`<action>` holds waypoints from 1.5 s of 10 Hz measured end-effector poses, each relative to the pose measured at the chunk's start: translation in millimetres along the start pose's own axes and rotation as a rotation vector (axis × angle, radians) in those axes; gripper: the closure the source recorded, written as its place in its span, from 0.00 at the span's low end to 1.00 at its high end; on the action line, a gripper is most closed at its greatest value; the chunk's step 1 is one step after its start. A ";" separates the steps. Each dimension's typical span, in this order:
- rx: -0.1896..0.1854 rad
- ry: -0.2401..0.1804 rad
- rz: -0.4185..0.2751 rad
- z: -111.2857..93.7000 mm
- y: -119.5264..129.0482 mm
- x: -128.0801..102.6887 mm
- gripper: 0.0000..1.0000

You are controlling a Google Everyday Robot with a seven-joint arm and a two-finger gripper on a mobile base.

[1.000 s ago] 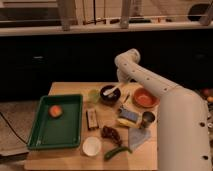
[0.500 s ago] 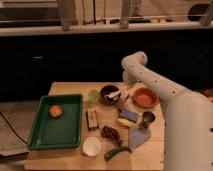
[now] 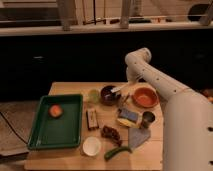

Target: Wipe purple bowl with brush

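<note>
The purple bowl (image 3: 108,94) stands on the wooden table (image 3: 70,89), back centre. The whitish brush (image 3: 119,90) lies slanted across the bowl's right rim, its handle pointing up and right. My gripper (image 3: 128,85) hangs at the end of the white arm, just above and right of the bowl, at the brush's handle end. Whether it holds the brush does not show.
An orange bowl (image 3: 145,97) sits right of the purple bowl. A green tray (image 3: 40,131) with an orange fruit (image 3: 55,110) is on the left. A dark block (image 3: 91,119), blue-and-yellow sponge (image 3: 129,117), metal cup (image 3: 147,119), white bowl (image 3: 92,146), green chili (image 3: 118,151) and grey cloth (image 3: 139,136) lie in front.
The arm and gripper have shifted right, from over the bowl to its right rim. The brush now shows slanted across that rim.
</note>
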 end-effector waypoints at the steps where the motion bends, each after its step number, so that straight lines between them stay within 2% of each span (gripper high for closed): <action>1: 0.009 0.002 -0.004 1.3 -10.4 -4.0 1.00; 5: 0.023 -0.013 -0.054 6.1 -30.7 -32.3 1.00; 6: 0.021 -0.025 -0.076 6.4 -28.9 -41.8 1.00; 9: 0.004 -0.051 -0.112 4.7 -6.6 -50.9 1.00; 11: -0.016 -0.057 -0.107 5.5 14.4 -42.4 1.00; 15: -0.014 -0.034 -0.069 -0.9 24.1 -16.5 1.00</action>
